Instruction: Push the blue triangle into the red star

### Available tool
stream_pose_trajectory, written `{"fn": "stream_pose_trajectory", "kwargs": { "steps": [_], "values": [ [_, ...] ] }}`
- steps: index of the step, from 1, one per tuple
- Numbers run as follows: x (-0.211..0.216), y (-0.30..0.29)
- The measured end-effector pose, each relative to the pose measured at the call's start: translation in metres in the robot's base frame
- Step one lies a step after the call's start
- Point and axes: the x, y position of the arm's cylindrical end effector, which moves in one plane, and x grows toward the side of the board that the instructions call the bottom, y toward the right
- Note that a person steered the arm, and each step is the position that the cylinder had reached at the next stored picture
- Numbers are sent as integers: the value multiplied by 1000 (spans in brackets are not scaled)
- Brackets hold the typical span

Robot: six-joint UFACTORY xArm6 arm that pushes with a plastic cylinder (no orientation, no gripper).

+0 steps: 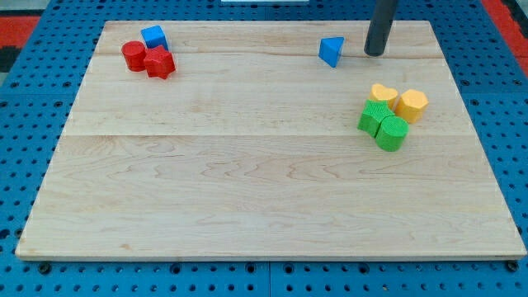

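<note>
— Looking along the view's top edge, where does my tip (pixel 374 54) sit?

— Down on the table (pixel 247 190), just to the view's right of the blue triangle (pixel 332 51), with a narrow strip of bare wood between them — near, not touching. The rod rises straight up out of the view's top.

— And the gripper?

— None shows; the arm ends in that plain dark rod, which holds nothing.

— Where is the red star (pixel 160 62)?

— Far off at the view's top left, well apart from the triangle. It sits pressed against a red cylinder (pixel 133 55) on its left, and a blue cube (pixel 153 36) stands just above the pair, touching or nearly so.

— Anything else on the wood?

— A cluster at the view's right: a yellow heart (pixel 384 93) and a yellow hexagon (pixel 411 105) side by side, a green star (pixel 374 116) and a green cylinder (pixel 392 133) packed in just below them. That group lies below the tip, clear of it.
</note>
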Motion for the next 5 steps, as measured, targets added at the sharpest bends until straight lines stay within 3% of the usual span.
{"fn": "stream_pose_trajectory", "kwargs": {
  "steps": [2,4,5],
  "values": [
    [0,-5],
    [3,-170],
    [12,-170]
  ]
}}
